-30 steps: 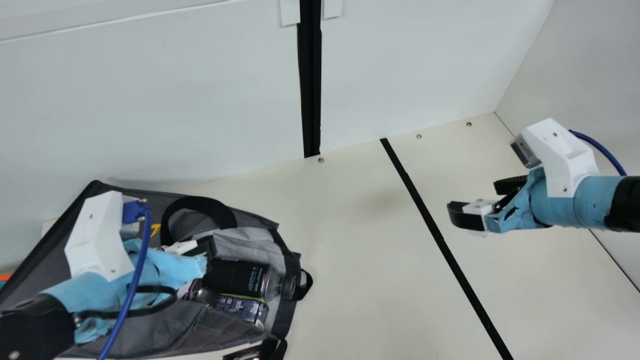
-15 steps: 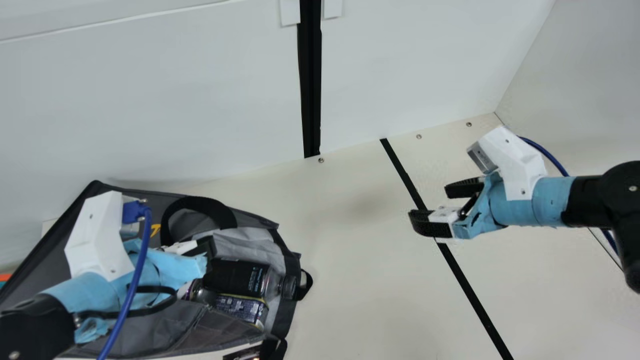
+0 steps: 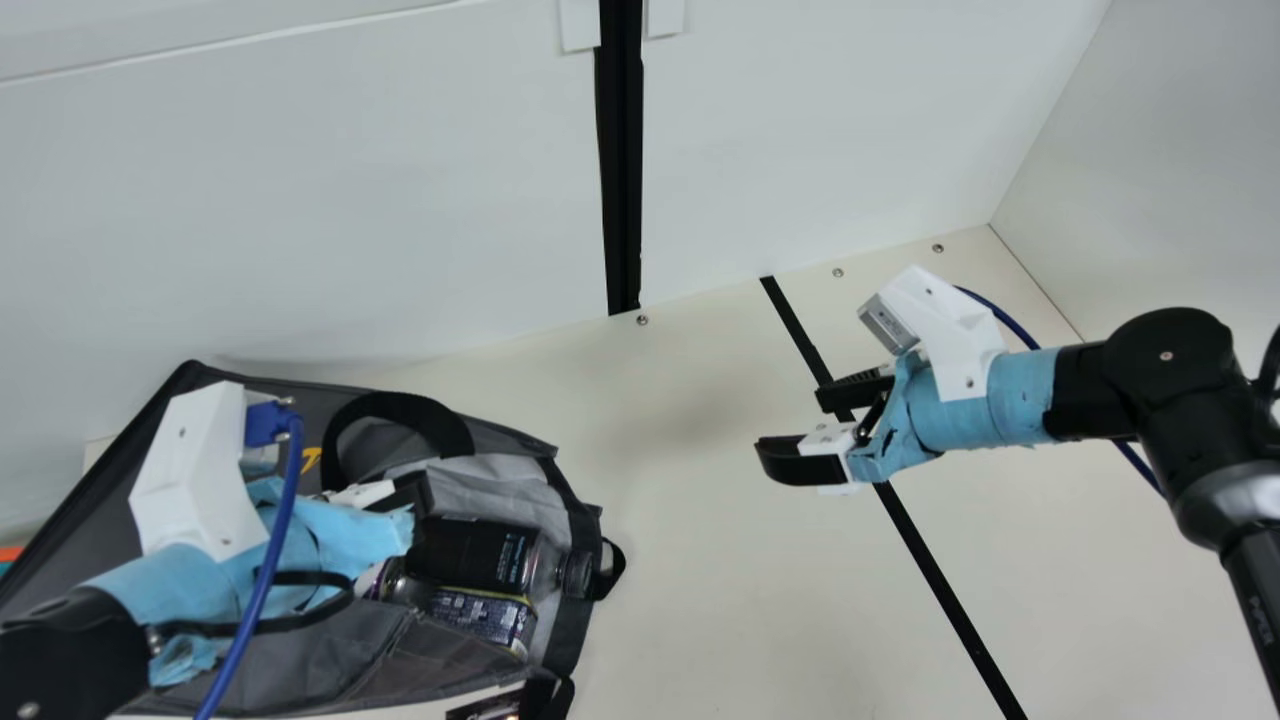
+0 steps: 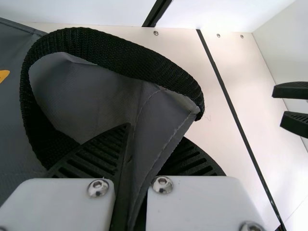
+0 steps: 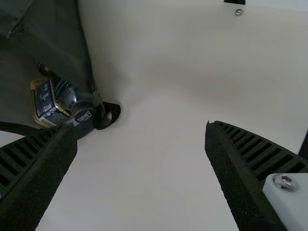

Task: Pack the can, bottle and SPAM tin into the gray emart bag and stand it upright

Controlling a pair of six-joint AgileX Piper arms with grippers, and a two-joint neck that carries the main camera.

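The gray emart bag (image 3: 330, 660) lies on its side on the left of the cream surface (image 3: 700, 600), its mouth facing right. Inside, close to that mouth, the bottle (image 3: 480, 555) lies on its side, with its dark cap (image 3: 578, 575) pointing right at the bag's edge. The SPAM tin (image 3: 478, 618), dark blue with a gold rim, is just beside it on the near side. What looks like the can (image 3: 393, 585) shows in part to the left of the tin, also in the bag and partly behind the left arm.

The left gripper (image 3: 412, 492) is over the bag, and its jaws are grasping a fold of the gray cloth (image 4: 159, 130). The black handle (image 3: 400, 405) arches up next to them, on the far side.

The right gripper (image 3: 790, 425) is well apart from the bag, above the surface to the right, by the black line (image 3: 940, 570). Its jaws are released and spread. A small black loop (image 3: 612, 570) sticks out from the bag's edge by the bottle cap. A white wall (image 3: 300, 220) stands along the far side.
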